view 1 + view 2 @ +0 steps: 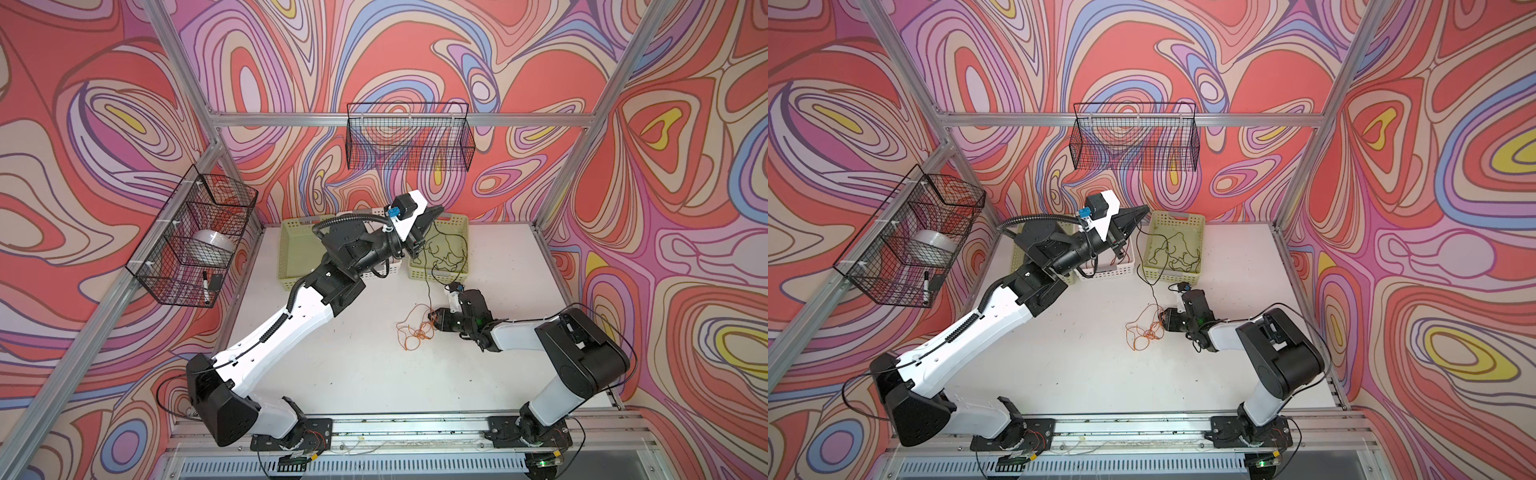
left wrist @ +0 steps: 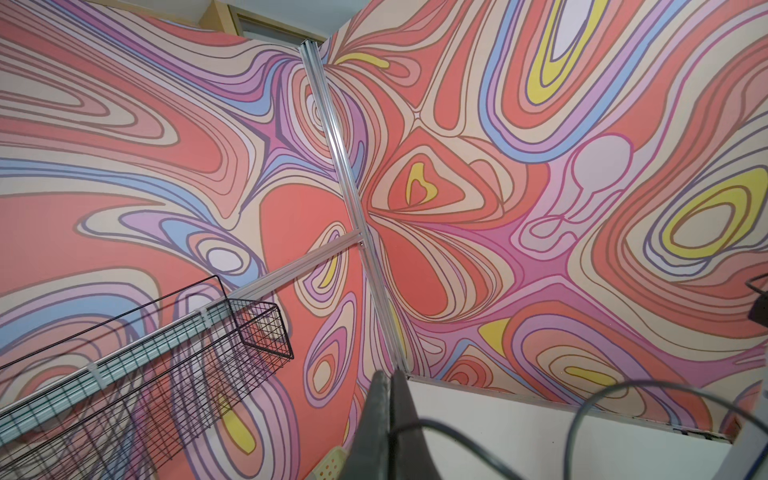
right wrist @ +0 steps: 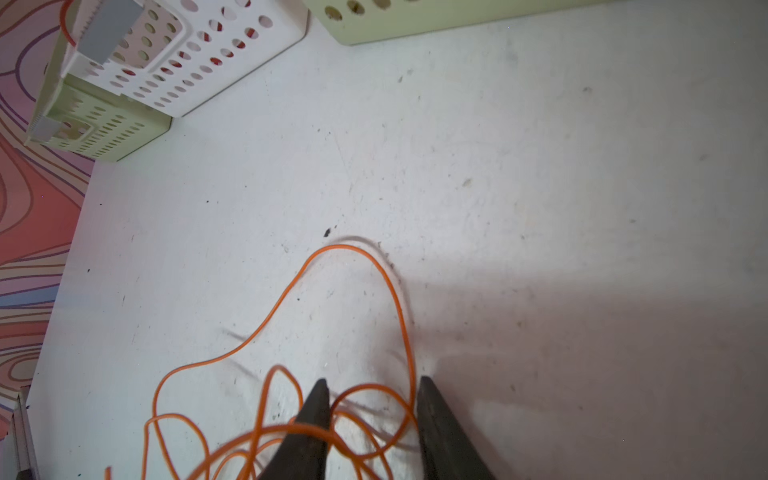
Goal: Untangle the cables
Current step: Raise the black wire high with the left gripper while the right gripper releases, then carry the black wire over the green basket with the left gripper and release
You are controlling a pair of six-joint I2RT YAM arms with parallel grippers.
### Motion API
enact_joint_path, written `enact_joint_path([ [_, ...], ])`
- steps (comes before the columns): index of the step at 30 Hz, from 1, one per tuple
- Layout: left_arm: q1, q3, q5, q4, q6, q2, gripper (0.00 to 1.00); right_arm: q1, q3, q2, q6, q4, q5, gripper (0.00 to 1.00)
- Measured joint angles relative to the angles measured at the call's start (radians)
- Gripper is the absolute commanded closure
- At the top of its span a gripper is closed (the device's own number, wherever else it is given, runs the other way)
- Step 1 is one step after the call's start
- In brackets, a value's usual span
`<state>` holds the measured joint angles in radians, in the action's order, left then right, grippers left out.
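My left gripper (image 1: 439, 210) is raised in the upper middle of both top views with its jaws pressed together. The black cable (image 1: 427, 289) climbs to its tip, so I take it as pinched there. Most of that cable lies coiled in the green basket (image 1: 466, 245) at centre right, and one strand hangs down toward the orange cable (image 3: 345, 245), which is heaped in loose loops on the white table (image 1: 353, 374) just right of centre.

My right gripper (image 3: 374, 380) sits low over that heap. Its jaws are partly apart with loops lying between them, and it grips nothing.

I'd expect these cords to be feather-light, limp and slick. A pull on one will probably drag its neighbours, and a loose pinch will likely slip. I'd take a single strand on an outer loop, away from the crossings, and close fully.
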<state>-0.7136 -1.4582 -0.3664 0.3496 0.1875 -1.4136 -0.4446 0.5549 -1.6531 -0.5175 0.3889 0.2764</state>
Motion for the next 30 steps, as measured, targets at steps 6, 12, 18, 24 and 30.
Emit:
enact_joint_path([
  [6,0.041,-0.117,0.035,-0.069,0.004,-0.01,1.0,0.0,0.006,-0.006,0.004,0.001,-0.005,0.61],
  [12,0.06,-0.242,0.058,-0.103,0.011,-0.047,1.0,-0.001,0.022,-0.005,0.027,-0.025,-0.022,0.6],
  [18,0.084,-0.42,0.058,-0.16,0.02,-0.147,1.0,-0.001,0.038,-0.005,0.048,-0.054,-0.034,0.57],
  [24,0.115,-0.544,0.046,-0.183,0.01,-0.256,1.0,-0.002,0.051,0.06,0.087,-0.124,-0.037,0.5],
  [30,0.159,-0.597,0.013,-0.166,-0.06,-0.388,1.0,-0.002,0.105,0.267,0.132,-0.217,-0.049,0.44],
])
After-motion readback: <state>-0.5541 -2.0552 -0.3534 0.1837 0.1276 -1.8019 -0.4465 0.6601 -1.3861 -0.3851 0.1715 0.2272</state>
